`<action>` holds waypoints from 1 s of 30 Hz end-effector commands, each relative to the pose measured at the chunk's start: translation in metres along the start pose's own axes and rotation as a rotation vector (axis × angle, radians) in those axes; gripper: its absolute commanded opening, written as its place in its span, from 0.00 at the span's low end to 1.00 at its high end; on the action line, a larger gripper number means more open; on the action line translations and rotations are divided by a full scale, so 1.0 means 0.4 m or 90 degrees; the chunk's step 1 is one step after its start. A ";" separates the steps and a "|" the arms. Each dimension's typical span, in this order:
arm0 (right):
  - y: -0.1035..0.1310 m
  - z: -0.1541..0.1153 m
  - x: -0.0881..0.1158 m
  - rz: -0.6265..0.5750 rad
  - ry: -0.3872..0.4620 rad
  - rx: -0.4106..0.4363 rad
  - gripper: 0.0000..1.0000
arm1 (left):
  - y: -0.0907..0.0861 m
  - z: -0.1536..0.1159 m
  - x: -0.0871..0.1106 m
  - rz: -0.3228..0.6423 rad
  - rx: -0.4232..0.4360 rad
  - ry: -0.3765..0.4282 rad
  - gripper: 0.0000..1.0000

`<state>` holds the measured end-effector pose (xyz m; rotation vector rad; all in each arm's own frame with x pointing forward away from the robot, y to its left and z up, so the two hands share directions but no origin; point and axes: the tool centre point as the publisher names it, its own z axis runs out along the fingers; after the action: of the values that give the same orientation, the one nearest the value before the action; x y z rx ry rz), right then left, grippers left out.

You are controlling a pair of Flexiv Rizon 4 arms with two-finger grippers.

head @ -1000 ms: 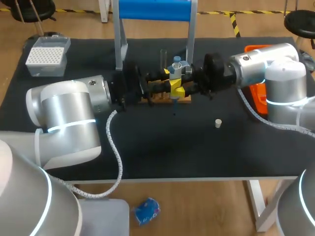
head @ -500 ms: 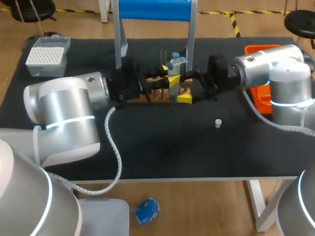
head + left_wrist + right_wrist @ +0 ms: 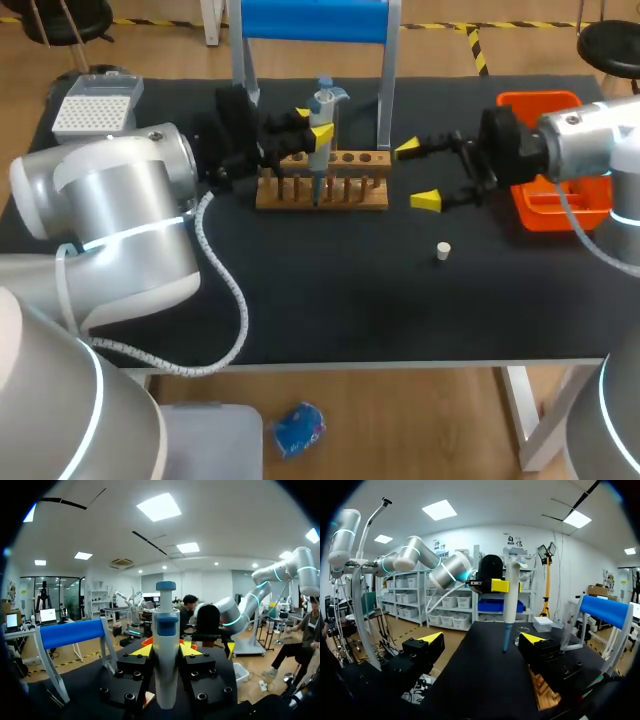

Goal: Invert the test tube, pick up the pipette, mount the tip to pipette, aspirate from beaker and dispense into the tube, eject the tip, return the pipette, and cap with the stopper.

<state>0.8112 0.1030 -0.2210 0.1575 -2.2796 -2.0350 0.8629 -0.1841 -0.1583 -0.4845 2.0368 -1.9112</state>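
Left gripper (image 3: 313,123) clamped on white-blue plastic pipette (image 3: 320,158) over wooden tube rack (image 3: 322,192); right gripper (image 3: 420,175) spread apart, empty. Risk: pipette end snagging rack during swing to white tip box (image 3: 93,112).

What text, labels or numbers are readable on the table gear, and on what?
No text can be read in any view.
pipette: no print or scale shows on the side in view.
tip box: any marking is too small to read.
wooden rack, orange tray, stopper: no marks visible.
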 end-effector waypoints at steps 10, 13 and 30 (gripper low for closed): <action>0.041 -0.095 -0.002 -0.013 -0.106 0.020 1.00 | -0.048 0.019 -0.078 -0.023 -0.002 -0.172 0.00; 0.041 -0.095 -0.002 -0.013 -0.106 0.020 1.00 | -0.048 0.019 -0.078 -0.023 -0.002 -0.172 0.00; 0.046 -0.100 -0.059 0.032 -0.171 0.024 1.00 | -0.053 0.021 -0.149 -0.033 0.003 -0.222 0.00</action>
<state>0.8365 0.0601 -0.2014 -0.1150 -2.4296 -2.1044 0.9082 -0.1594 -0.1360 -0.7151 1.9049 -1.7852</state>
